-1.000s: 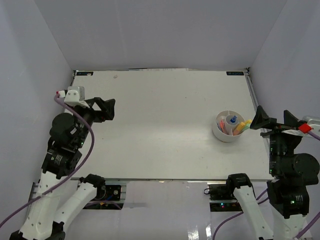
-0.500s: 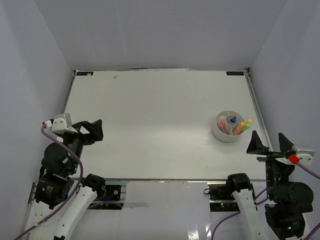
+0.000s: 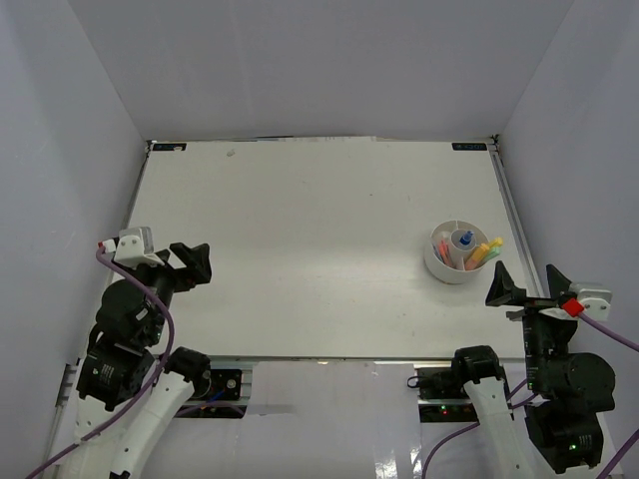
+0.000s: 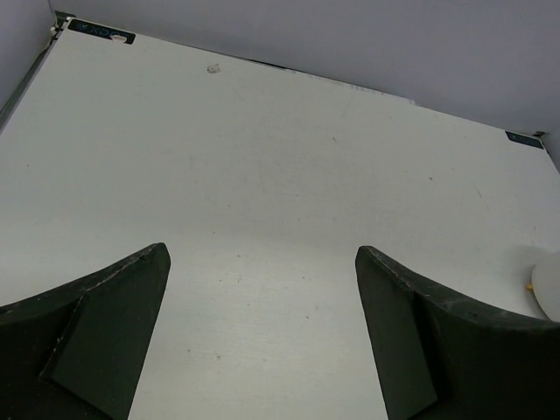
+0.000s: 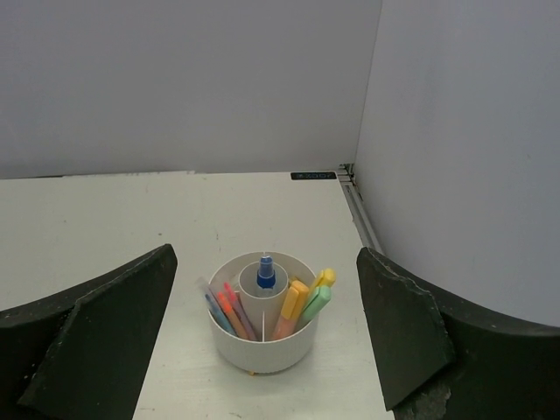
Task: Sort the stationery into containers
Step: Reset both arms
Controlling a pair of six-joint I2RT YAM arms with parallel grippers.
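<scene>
White tub (image 3: 449,275) holds the pens (image 3: 482,251); your left tool (image 4: 261,252) and right tool (image 3: 526,282) pull back, apart and empty, so sorting looks done.

Desk (image 3: 300,249): white, matt, smooth, with faint specks and small scuffs; one grey mark near the far left corner. Along its right edge, a rail (image 5: 357,208) that looks like dull metal.

Tub (image 5: 262,348): white plastic, smooth, slight sheen.

Markers (image 5: 293,306): coloured plastic, smooth, semi-gloss.

Bottle (image 5: 265,273): blue plastic cap, glossy.

On the left gripper (image 4: 261,254), the fingers (image 4: 105,332) are matt black plastic, their edges pale-worn and slightly rough. On the right gripper (image 5: 265,252), the fingers (image 5: 96,337) have the same finish, with fine pitting at the corner.

Arm shells (image 3: 125,439): white plastic, glossy; joints black, satin.

Cable (image 3: 166,329): purple sheath, smooth.

Walls (image 3: 319,60): pale, matt, even.
</scene>
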